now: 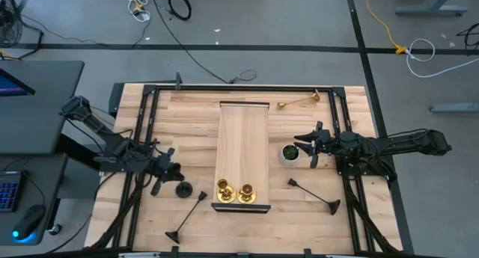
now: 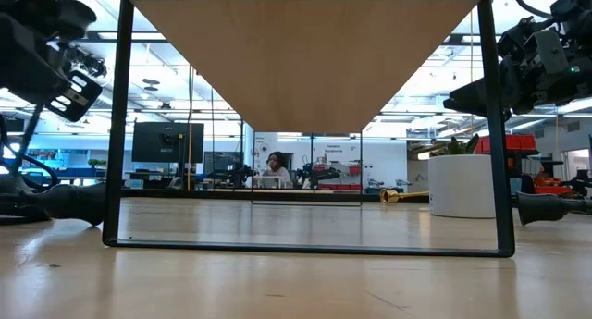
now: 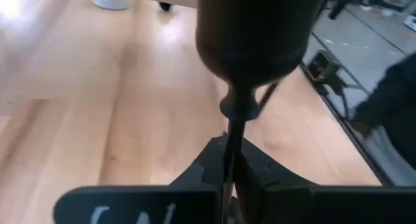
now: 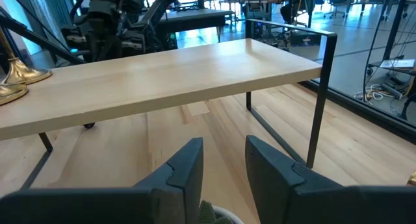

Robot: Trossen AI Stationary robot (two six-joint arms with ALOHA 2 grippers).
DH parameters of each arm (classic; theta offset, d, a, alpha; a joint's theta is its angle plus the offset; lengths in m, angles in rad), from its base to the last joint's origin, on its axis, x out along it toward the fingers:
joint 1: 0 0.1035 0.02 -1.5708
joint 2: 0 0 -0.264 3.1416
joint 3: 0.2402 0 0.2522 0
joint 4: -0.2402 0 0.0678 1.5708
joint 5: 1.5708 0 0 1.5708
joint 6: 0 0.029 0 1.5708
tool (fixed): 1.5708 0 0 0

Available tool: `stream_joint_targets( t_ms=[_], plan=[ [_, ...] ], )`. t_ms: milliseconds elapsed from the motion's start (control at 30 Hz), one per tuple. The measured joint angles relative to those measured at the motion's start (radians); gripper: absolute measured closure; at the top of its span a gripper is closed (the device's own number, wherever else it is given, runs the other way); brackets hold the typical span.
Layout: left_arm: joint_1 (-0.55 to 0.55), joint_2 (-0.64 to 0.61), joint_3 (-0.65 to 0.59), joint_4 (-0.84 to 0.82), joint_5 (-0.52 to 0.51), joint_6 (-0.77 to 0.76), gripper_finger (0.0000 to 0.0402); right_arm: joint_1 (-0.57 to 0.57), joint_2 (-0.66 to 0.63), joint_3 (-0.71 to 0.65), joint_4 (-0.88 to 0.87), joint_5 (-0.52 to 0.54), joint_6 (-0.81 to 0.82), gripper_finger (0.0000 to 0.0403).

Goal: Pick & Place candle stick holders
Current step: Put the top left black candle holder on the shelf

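My left gripper (image 1: 165,176) is shut on a black candle stick holder whose round base (image 1: 183,188) lies just ahead of it, left of the wooden riser (image 1: 243,138). Two brass holders (image 1: 224,190) (image 1: 246,192) stand on their bases at the riser's near end. A third brass holder (image 1: 299,102) lies on its side by the far edge. Two more black holders (image 1: 187,215) (image 1: 314,195) lie on their sides on the table. My right gripper (image 1: 308,146) is open and empty, just above the white pot with a green plant (image 1: 289,153). My left gripper pinches the black holder's thin stem (image 3: 229,136) between its two fingers. The stem runs on ahead of the fingertips, and the flared base (image 3: 253,36) is at its far end. The fingers slant down toward the table's right. Whether the base touches the table I cannot tell.
The riser stands on thin black legs along the table's middle and also shows in the right wrist view (image 4: 162,74). A black frame (image 1: 247,87) rims the table. The white pot sits right of the riser. In the room beyond, a person (image 2: 276,168) sits at a desk.
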Motion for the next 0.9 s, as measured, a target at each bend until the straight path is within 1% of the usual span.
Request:
stream_joint_targets(
  t_ms=[100,233,433,600,733,900],
  plan=[
    [0.001,0.001,0.0,0.002,-0.05,0.0,0.0378,0.0,0.0,0.0,0.0,0.0,0.0,0.0289],
    [0.001,0.001,0.0,0.031,-0.119,0.0,0.0389,0.0,0.0,0.0,0.0,0.0,0.0,0.0289],
    [0.003,0.0,0.0,0.081,-0.228,-0.014,0.0386,0.0,0.0,0.0,0.0,0.0,0.0,0.0289],
    [0.027,0.0,0.009,0.162,-0.273,0.02,0.0389,0.0,0.0,0.0,0.0,0.0,0.0,0.0289],
    [0.06,0.0,0.086,0.132,-0.289,0.08,0.0389,0.0,0.0,0.0,0.0,0.0,0.0,0.0289],
    [0.12,0.0,0.229,0.025,-0.297,0.161,0.0389,0.0,0.0,0.0,0.0,0.0,0.0,0.0289]
  ],
)
